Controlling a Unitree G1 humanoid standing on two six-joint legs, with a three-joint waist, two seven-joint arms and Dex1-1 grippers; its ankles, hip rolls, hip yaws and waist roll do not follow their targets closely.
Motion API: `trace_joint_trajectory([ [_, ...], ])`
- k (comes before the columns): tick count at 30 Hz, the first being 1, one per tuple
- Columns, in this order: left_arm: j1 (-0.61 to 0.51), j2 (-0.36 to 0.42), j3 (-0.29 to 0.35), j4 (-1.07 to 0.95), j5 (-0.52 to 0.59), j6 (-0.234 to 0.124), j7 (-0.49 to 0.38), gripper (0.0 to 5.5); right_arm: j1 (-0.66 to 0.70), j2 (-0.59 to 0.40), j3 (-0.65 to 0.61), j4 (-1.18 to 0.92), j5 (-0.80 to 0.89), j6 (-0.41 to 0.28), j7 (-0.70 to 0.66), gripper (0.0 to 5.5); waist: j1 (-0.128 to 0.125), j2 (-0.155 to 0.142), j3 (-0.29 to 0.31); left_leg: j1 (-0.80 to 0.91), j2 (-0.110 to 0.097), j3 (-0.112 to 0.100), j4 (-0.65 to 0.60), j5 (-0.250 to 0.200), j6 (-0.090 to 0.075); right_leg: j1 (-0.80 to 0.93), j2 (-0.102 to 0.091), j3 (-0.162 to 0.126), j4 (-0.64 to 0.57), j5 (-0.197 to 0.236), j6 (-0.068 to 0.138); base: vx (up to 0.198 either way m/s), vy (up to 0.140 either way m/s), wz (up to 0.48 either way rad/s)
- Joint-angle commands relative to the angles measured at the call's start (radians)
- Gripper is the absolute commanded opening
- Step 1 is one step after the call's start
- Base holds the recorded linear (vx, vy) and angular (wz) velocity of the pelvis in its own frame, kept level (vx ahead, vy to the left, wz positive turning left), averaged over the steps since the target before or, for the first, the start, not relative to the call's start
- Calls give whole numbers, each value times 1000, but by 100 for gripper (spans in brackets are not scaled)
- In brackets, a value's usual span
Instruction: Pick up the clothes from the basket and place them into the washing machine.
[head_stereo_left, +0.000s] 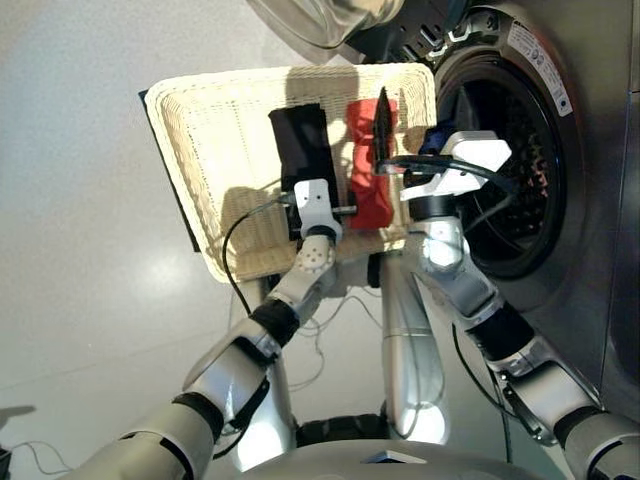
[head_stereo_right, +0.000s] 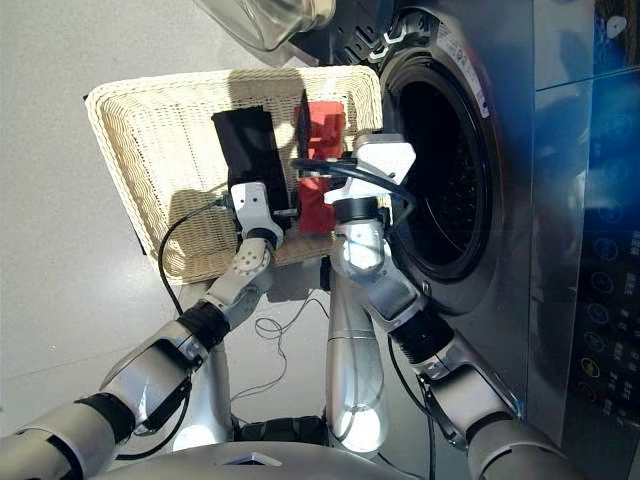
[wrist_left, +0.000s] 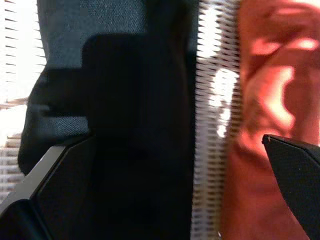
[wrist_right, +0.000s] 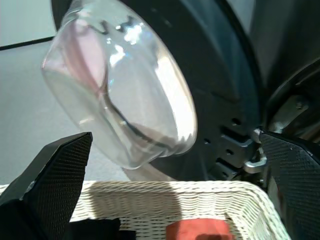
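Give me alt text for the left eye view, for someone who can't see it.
Two robot arms reach over a wicker basket holding a black garment and a red garment, beside an open washing machine. The left gripper hovers over the black garment; the right gripper, jaws open, is above the red one.

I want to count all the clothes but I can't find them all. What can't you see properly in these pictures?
- Navy garment: not seen in any view; it may be in the drum.
- Drum inside the washing machine: dark in both eye views, the right arm crosses it.
- Near end of the black garment: hidden by the left gripper.
- Red-orange garment: partly hidden behind the right gripper.
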Motion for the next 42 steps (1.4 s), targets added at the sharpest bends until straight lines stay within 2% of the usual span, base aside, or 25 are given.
trace_joint_trajectory([
  [1,-79,-107,4,98,-34,4,0,550,-38,26,0,-96,34,-32,24,550,2,-3,-12,11,-2,29,13,-30,-18,-46,23,6,57,-24,-36,0,0,0],
  [9,-138,-128,65,189,-79,16,1,550,-54,48,31,-109,63,-36,45,550,-12,-14,-12,-6,8,29,25,-33,-20,-66,28,10,66,-24,-33,0,0,0],
  [17,-194,-106,140,314,-50,56,15,550,-56,49,45,-113,96,-43,68,550,-22,-27,-12,-11,14,27,31,-34,-22,-70,33,10,66,-18,-34,0,0,0],
  [18,-197,-104,142,321,-47,61,15,395,-56,51,45,-114,99,-44,69,550,-23,-27,-12,-11,15,27,30,-34,-23,-70,33,10,65,-17,-33,0,0,0],
  [19,-200,-103,148,331,-49,65,14,179,-56,51,46,-114,102,-44,70,550,-23,-28,-12,-10,15,28,30,-34,-23,-69,33,10,64,-17,-33,0,0,0],
  [20,-203,-102,153,339,-47,69,14,67,-55,52,46,-113,102,-44,72,550,-24,-30,-12,-10,15,28,30,-35,-23,-69,34,10,63,-16,-32,0,0,0],
  [21,-205,-101,157,344,-45,73,13,0,-54,53,47,-112,103,-43,73,550,-24,-30,-12,-9,16,29,30,-35,-23,-68,34,10,63,-16,-32,0,0,0],
  [23,-208,-99,161,349,-41,76,13,0,-54,51,44,-113,108,-45,75,550,-26,-31,-12,-8,15,30,26,-30,-23,-68,34,10,60,-12,-31,-51,-2,-22],
  [24,-219,-98,162,351,-40,76,14,0,-63,48,37,-115,109,-45,76,550,-26,-31,-12,-33,14,34,12,5,-17,-91,34,14,43,23,-32,-103,-2,-73],
  [30,-202,-112,150,326,-37,68,21,0,-49,41,18,-103,115,-42,70,550,-23,-25,-12,-21,10,35,-2,10,-17,-78,32,13,28,30,-32,-1,1,-13],
  [31,-181,-117,144,312,-40,64,20,0,-29,41,19,-100,117,-41,69,550,-21,-22,-12,8,10,31,12,-28,-22,-49,31,11,42,-5,-29,0,0,0],
  [32,-185,-116,133,284,-44,55,22,0,-37,33,4,-98,118,-38,66,550,-18,-20,-12,-16,6,37,-11,14,-16,-70,31,11,20,34,-32,94,8,8],
  [33,-160,-119,118,257,-38,47,24,0,-18,29,1,-95,121,-36,66,550,-17,-17,-12,14,5,32,1,-23,-21,-41,29,9,33,0,-29,0,0,0],
  [35,-132,-110,80,184,-15,32,36,0,-5,12,-11,-92,130,-29,67,550,-10,-12,-12,19,2,29,-10,-18,-20,-34,27,8,23,5,-28,45,1,3],
  [38,-62,-66,23,24,42,8,55,0,14,-27,-39,-98,141,-22,74,550,-1,-4,-12,31,-5,27,-34,-8,-18,-22,25,2,3,15,-28,0,0,0],
  [40,17,8,-24,-161,110,-7,63,0,37,-67,-67,-109,150,-15,90,550,11,7,-12,37,-12,26,-49,0,-17,-13,21,-4,-10,18,-28,0,0,0],
  [41,47,32,-34,-212,127,-8,68,0,46,-76,-75,-111,154,-13,92,550,15,8,-12,41,-13,27,-56,1,-16,-9,22,-4,-15,20,-28,0,0,0],
  [42,77,79,-47,-282,186,5,68,0,56,-88,-86,-109,158,-10,95,550,22,9,-12,46,-14,26,-61,2,-16,-3,21,-6,-20,20,-28,0,0,0],
])
